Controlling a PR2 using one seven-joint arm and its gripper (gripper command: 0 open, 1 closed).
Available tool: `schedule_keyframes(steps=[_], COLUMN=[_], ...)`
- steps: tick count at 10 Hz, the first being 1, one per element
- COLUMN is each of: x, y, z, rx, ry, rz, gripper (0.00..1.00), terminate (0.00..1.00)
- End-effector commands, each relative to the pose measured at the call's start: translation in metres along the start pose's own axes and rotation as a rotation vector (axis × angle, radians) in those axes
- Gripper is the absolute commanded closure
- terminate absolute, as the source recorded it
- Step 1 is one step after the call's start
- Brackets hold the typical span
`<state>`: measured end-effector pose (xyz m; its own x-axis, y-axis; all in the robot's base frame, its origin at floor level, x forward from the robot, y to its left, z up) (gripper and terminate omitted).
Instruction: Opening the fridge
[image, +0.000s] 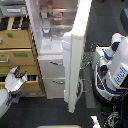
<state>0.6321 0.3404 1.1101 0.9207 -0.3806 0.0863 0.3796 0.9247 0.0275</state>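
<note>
The fridge (52, 50) stands tall at the centre of the exterior view, its long axis running top to bottom. Its upper door (76, 55) is swung wide open and juts out toward the camera, edge-on, so that its thin white side faces us. Behind the door the white interior shelves (52, 17) show, with small items on them too blurred to name. Below sit the two lower drawers (51, 75), shut, each with a curved handle.

Just beside the fridge, on the exterior view's left, stands the tan wooden cabinet (17, 55). In front of that cabinet's lower part hangs the gripper (17, 76), fingers spread apart, holding nothing and well apart from the fridge.

On the other side of the open door stands the robot body (114, 67), with blue lettering too blurred to read.
</note>
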Motion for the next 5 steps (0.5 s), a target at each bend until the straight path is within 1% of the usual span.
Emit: schedule_keyframes(steps=[1,2,5], x=[0.082,0.101,0.135], y=[0.145,0.162,0.163], z=[-0.104,-0.110,-0.107], rx=[0.050,0.061,0.058], ry=[0.132,0.144,0.155], rz=[0.269,0.329,0.360], gripper=[0.00,0.00,0.00], terminate=[0.00,0.00,0.00])
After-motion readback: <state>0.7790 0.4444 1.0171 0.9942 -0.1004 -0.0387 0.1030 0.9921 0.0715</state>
